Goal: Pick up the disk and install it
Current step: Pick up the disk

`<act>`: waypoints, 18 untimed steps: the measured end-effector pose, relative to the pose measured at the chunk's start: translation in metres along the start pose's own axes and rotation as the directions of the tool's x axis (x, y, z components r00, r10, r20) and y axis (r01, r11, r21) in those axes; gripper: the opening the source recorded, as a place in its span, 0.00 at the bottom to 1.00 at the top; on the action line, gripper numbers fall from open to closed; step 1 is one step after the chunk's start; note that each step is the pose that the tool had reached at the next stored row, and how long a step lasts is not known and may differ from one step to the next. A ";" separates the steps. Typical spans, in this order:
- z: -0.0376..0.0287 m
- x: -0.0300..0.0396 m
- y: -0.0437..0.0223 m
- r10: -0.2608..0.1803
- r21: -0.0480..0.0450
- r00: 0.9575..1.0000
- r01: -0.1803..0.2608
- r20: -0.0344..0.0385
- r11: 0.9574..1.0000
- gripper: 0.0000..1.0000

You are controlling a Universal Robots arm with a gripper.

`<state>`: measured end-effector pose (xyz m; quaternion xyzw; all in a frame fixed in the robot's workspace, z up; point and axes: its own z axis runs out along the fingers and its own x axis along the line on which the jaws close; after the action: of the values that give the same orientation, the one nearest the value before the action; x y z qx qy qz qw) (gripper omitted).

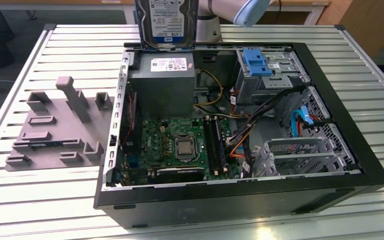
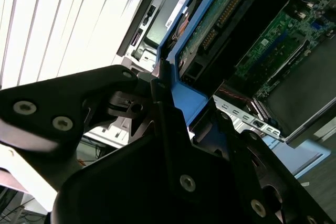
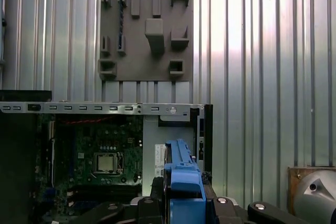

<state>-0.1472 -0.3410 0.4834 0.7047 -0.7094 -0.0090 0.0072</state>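
1. Flat rectangular silver metal disk [image 1: 167, 22] w/ white-and-blue label hangs upright, clear of the table. It is over the far edge of the open black computer case [image 1: 352, 165] in the exterior view, just above the grey power-supply box [image 1: 162, 85].
2. Black gripper [image 2: 157, 90] is clamped on the disk's blue plastic rail frame [image 3: 184, 182], prob. at one end; contact is partly hidden.
3. Handling: rigid, fairly heavy for its size, shock-sensitive. Smooth metal could slip, so grip the rail sides, not the label or circuit-board face.
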 end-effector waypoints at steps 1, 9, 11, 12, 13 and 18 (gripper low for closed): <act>0.0000 0.0000 -0.0008 0.000 0.000 1.000 0.000 0.000 1.000 0.36; -0.0002 -0.0001 -0.0082 0.000 0.000 1.000 0.000 0.000 1.000 0.36; -0.0002 -0.0001 -0.0102 0.000 0.000 1.000 0.000 0.000 1.000 0.36; -0.0003 -0.0001 -0.0112 0.000 0.000 1.000 0.000 0.000 1.000 0.36; -0.0003 -0.0001 -0.0122 0.000 0.000 1.000 0.000 0.000 1.000 0.36; -0.0004 -0.0001 -0.0164 0.000 0.000 1.000 0.000 0.000 1.000 0.36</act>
<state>-0.1308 -0.3410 0.4834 0.7047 -0.7094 -0.0090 0.0073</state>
